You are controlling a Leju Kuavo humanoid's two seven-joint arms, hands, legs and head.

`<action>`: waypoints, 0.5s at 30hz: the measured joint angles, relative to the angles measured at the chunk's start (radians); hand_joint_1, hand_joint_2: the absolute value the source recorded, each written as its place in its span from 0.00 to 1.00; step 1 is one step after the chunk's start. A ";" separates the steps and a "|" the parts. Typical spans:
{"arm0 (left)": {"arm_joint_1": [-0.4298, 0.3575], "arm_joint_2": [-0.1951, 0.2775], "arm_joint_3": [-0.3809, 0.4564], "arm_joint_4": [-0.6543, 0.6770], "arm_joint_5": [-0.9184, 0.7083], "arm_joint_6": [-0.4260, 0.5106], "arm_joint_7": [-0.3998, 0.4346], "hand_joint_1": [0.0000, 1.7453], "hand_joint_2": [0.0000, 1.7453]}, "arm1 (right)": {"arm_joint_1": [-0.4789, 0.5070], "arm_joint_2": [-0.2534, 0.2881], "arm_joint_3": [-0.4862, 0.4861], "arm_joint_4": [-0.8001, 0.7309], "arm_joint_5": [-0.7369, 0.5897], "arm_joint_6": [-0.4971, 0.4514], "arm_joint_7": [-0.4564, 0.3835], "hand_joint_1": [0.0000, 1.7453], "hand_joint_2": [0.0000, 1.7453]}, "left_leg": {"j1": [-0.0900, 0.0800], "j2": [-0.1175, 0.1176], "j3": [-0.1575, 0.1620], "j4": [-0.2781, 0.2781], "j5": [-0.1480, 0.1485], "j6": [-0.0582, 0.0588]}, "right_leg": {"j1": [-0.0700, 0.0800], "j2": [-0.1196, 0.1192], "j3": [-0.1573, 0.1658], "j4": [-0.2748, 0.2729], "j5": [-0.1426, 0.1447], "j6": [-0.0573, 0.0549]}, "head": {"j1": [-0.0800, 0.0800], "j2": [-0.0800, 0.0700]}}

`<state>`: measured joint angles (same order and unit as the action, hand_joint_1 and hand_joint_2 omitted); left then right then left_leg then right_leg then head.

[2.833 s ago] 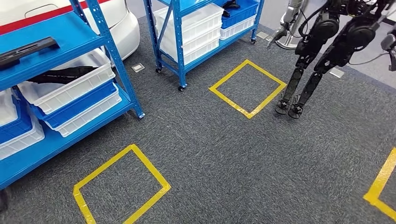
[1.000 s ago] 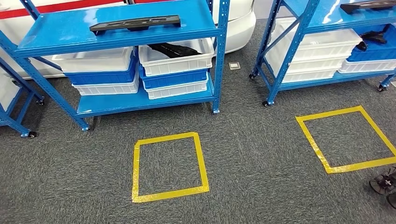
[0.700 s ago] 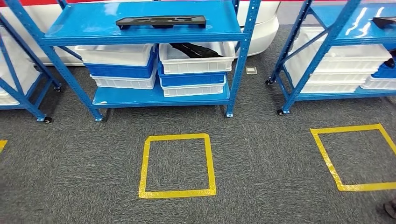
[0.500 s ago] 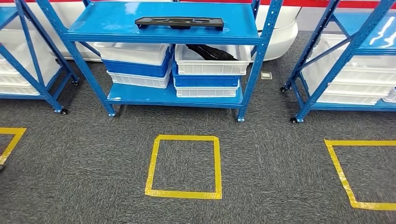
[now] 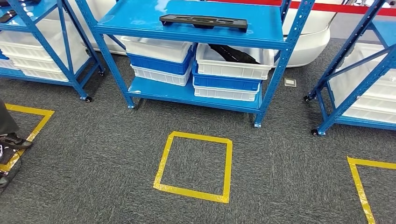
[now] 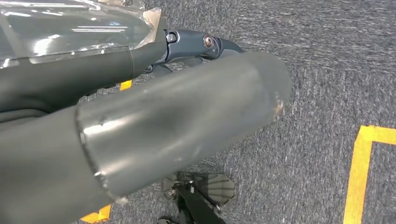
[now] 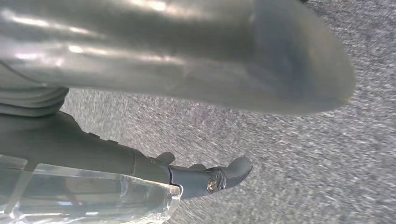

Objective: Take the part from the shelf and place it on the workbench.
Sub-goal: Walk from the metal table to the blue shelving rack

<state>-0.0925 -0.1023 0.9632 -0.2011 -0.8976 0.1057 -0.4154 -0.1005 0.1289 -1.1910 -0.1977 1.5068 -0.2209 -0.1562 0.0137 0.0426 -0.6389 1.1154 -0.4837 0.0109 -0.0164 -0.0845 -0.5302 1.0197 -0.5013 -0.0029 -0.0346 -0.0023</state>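
From where I sit, the part (image 5: 203,21), a long flat black piece with cut-outs, lies on the top board of the blue shelf (image 5: 140,16) straight ahead, toward the far edge of my head view, with no hand on it. No workbench is in my pictures, so I judge that the carry to the bench is still to be made, and so is the taking of this part off the shelf. On the floor between me and the shelf lies a yellow tape square (image 5: 195,166). Below the part, white and blue bins (image 5: 161,63) are stacked on the lower board, and one white bin (image 5: 233,63) to their right holds another dark piece. My left hand (image 6: 154,126) hangs over the carpet with nothing in it, thumb and fingers spread; my right hand (image 7: 187,60) likewise grasps nothing and hangs released. At the left edge a person's shoe (image 5: 14,140) stands by another tape mark.
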 joint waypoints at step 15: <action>-0.006 -0.003 0.000 0.000 0.001 0.000 0.002 0.00 0.00 | 0.002 -0.002 0.000 0.000 -0.001 0.002 -0.001 0.00 0.00 | -0.005 -0.134 0.062 -0.121 0.047 0.036 | -0.001 0.107 -0.050 0.097 -0.038 0.050 | 0.015 0.000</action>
<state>-0.0989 -0.1057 0.9636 -0.2010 -0.8965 0.1053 -0.4139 -0.0980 0.1272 -1.1910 -0.1978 1.5054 -0.2190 -0.1572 0.0087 -0.0911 -0.5770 0.9948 -0.4363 0.0472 -0.0170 0.0223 -0.5806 1.1172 -0.5389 0.0475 -0.0195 -0.0023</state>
